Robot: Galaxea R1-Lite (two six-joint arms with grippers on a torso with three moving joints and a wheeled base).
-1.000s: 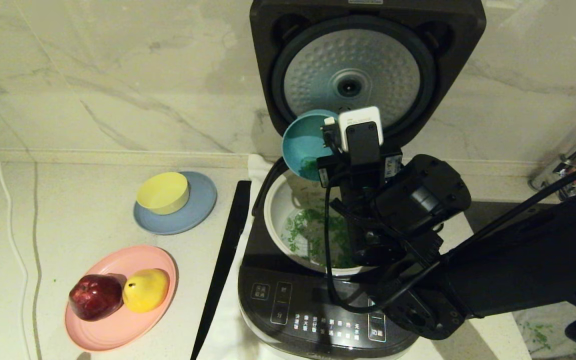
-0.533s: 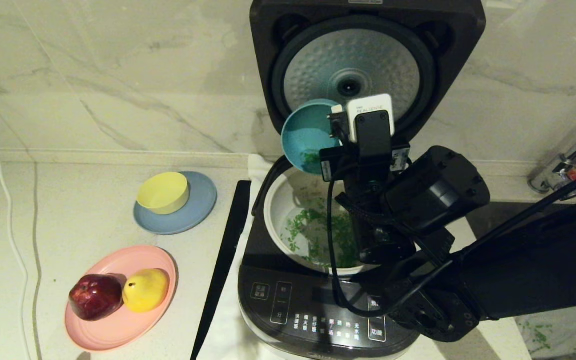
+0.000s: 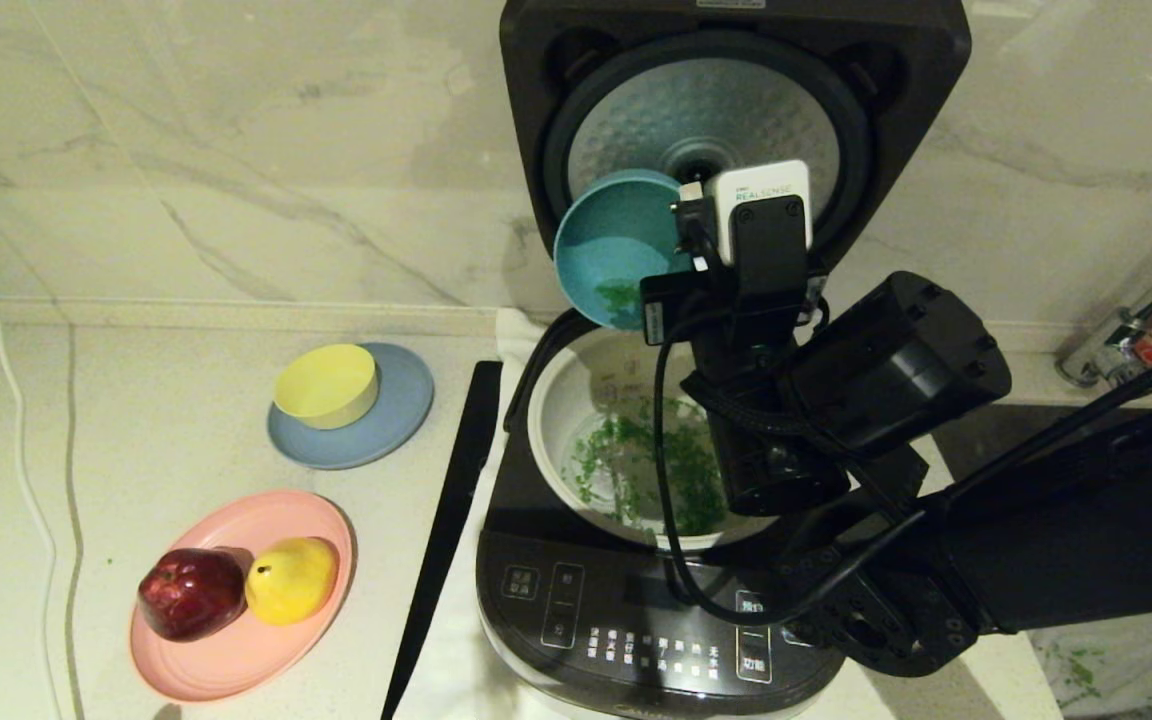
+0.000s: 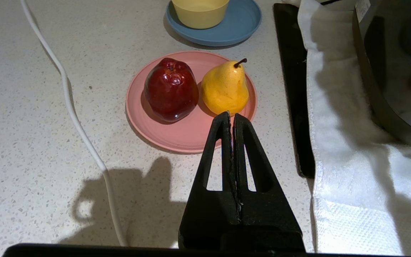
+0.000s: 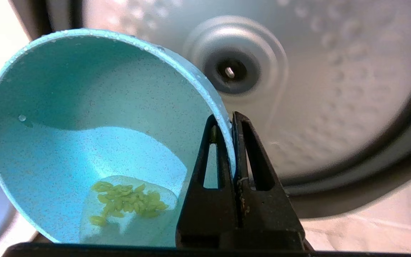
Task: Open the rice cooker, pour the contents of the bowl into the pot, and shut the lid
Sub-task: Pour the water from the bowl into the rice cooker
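1. My right gripper is clamped on the rim of the bowl, one finger inside the wall and one outside, holding it above the back edge of the pot and in front of the raised lid
2. The bowl is tipped steeply on its side: its mouth faces toward me and a little up, and it tilts toward the pot rather than across the cooker
3. A small clump of chopped green clings low inside the bowl, near the lip; most of it already lies scattered in the pot
4. To finish the pour well I judge I should roll the mouth further down over the pot's middle, keep the lip inside the pot's rim, and avoid knocking the lid behind
5. The rice cooker stands open on a white cloth, so closing is not yet due
6. My left gripper is parked with its fingers pressed together on nothing, hanging above the counter near the pink plate
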